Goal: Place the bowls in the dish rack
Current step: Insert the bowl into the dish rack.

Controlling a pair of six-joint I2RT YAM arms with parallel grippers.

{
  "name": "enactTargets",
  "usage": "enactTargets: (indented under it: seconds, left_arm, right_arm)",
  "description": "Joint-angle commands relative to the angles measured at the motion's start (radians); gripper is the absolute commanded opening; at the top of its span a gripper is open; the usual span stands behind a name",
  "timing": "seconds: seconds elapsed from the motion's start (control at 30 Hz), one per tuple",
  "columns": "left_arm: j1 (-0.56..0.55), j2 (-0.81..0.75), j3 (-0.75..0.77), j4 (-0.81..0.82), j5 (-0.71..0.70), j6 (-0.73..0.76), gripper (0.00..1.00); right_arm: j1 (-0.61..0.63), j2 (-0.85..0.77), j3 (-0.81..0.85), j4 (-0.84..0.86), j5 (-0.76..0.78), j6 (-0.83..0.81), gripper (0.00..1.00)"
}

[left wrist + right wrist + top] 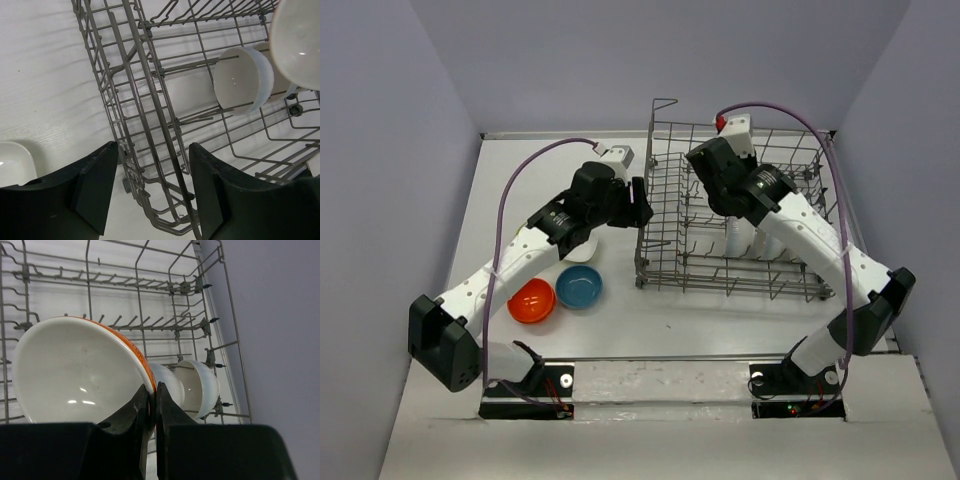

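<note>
The dish rack (660,262), a grey wire basket, stands right of centre. My right gripper (154,390) is above it, shut on the rim of a bowl (75,370) that is white inside and orange outside, held on edge. Two white bowls (200,385) stand on edge in front of it among the tines. My left gripper (152,150) is open at the rack's left wall (150,95), with the wires between its fingers and nothing held. An orange-red bowl (531,300) and a blue bowl (579,286) sit on the table in front of the left arm.
A white bowl (582,250) lies on the table under the left arm, and its rim (15,162) also shows in the left wrist view. The rack's raised handle (663,102) stands at its far left corner. Grey walls close in both sides.
</note>
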Motion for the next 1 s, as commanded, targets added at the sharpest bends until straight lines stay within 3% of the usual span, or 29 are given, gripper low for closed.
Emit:
enactTargets:
  seconds: [0.0,0.03,0.13,0.37,0.53,0.73,0.97]
  left_arm:
    - [0.003,-0.051,-0.032,0.079,0.076,0.009,0.72]
    - [0.003,-0.054,-0.039,0.079,0.090,0.006,0.72]
    - [0.003,-0.102,-0.090,0.123,0.091,-0.027,0.89]
    - [0.004,-0.208,-0.208,0.156,0.032,-0.090,0.90]
    - [0.004,-0.205,-0.196,0.154,0.036,-0.079,0.90]
    - [0.004,-0.159,-0.153,0.166,0.085,-0.051,0.80]
    - [0.004,-0.110,-0.102,0.143,0.101,-0.027,0.57]
  right_arm:
    - [0.025,0.075,0.101,-0.127,0.083,0.036,0.01]
    - [0.025,0.086,0.102,-0.145,0.089,0.042,0.01]
    - [0.025,0.103,0.146,-0.181,0.115,0.045,0.01]
    - [0.025,0.100,0.149,-0.184,0.117,0.036,0.01]
    - [0.025,0.149,0.160,-0.208,0.112,0.036,0.01]
    - [0.034,0.210,0.180,-0.231,0.126,0.039,0.01]
    - [0.034,0.247,0.201,-0.250,0.126,0.047,0.01]
